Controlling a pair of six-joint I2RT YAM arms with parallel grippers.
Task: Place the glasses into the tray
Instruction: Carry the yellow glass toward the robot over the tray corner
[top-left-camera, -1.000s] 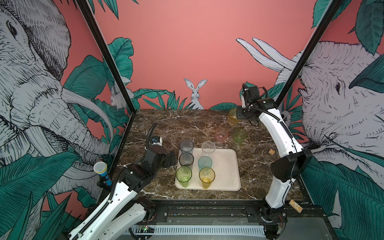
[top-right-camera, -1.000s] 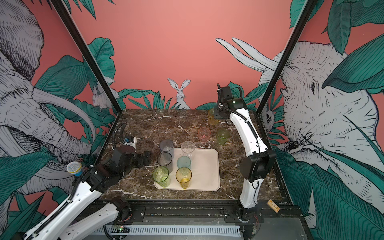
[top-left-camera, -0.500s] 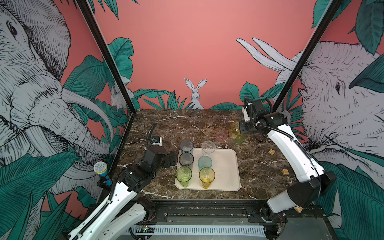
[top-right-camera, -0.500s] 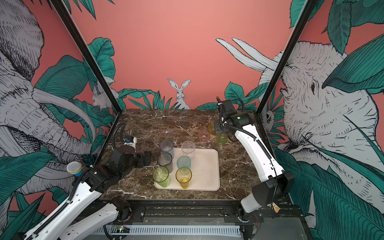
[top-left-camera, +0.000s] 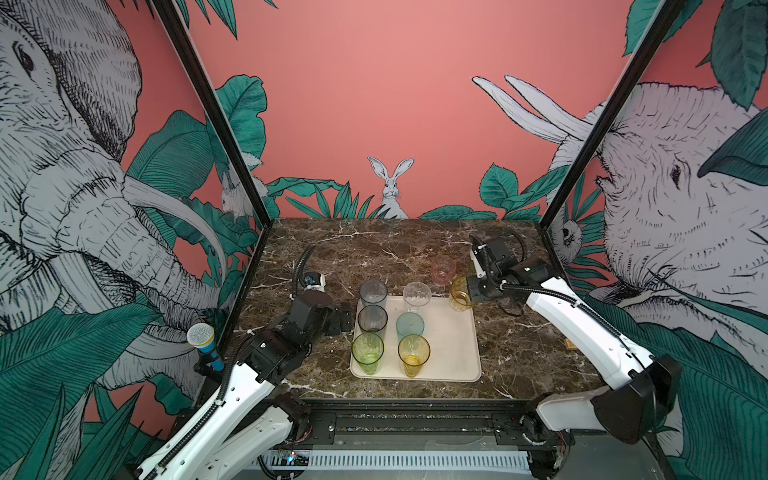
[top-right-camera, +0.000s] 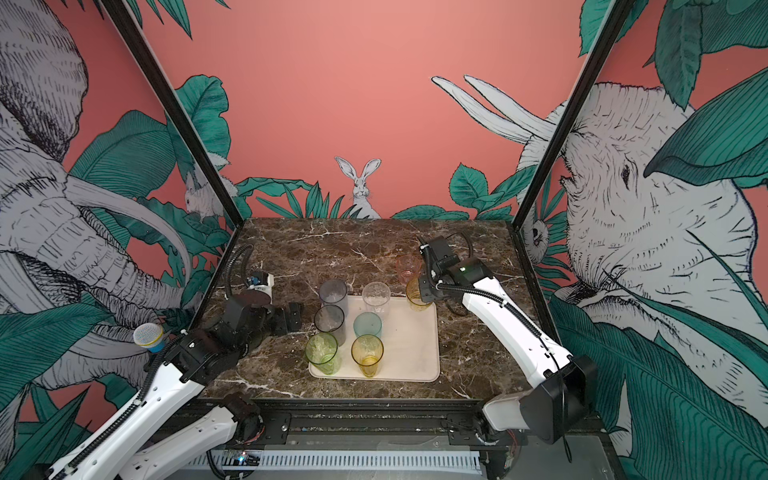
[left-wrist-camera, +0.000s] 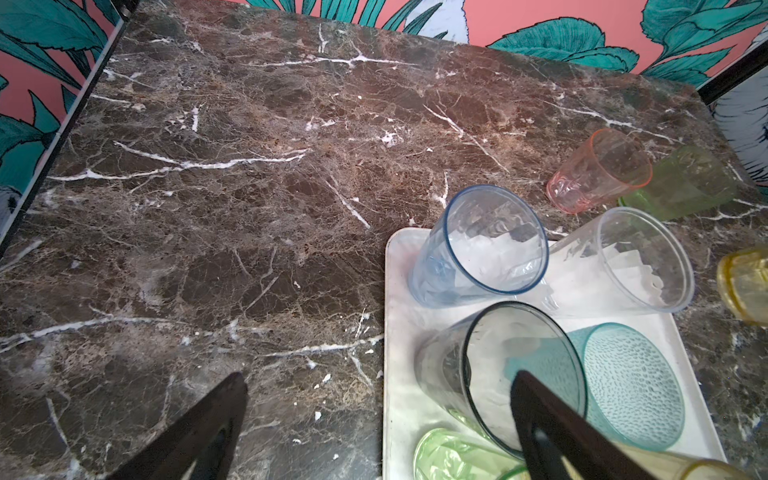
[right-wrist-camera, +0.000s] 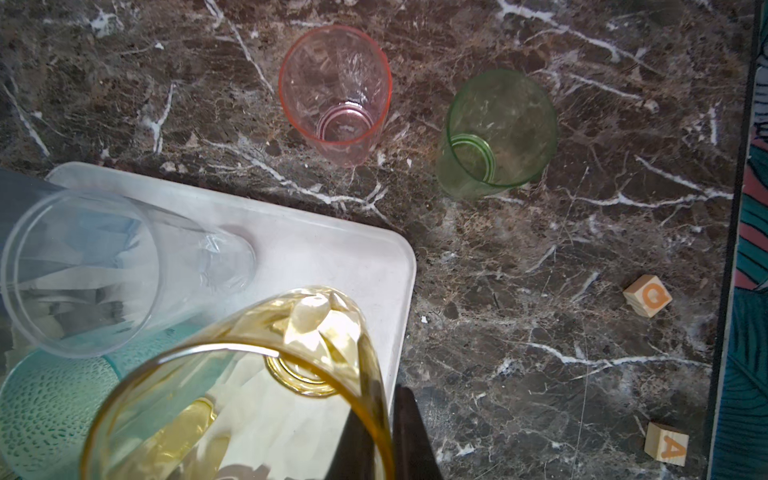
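Table (top-left-camera: 374, 249): dark brown marble look, white veins, smooth, low sheen. Tray (top-left-camera: 453, 345): cream plastic, matt, smooth. Glasses (top-left-camera: 372, 318): all see-through, glossy. The teal glass (left-wrist-camera: 631, 382) has a dimpled skin. The amber glass (right-wrist-camera: 307, 320) and clear glass (right-wrist-camera: 83, 270) are faceted, the pink glass (right-wrist-camera: 336, 91) is faintly rippled, and the green glass (right-wrist-camera: 494, 129) is plain and a bit hazy. Two lettered blocks (right-wrist-camera: 647, 296): bare pale wood, orange print. Arm shells (top-left-camera: 582, 328): glossy white plastic. Left end effector (left-wrist-camera: 378, 376) fingers (left-wrist-camera: 199, 432): matt black.
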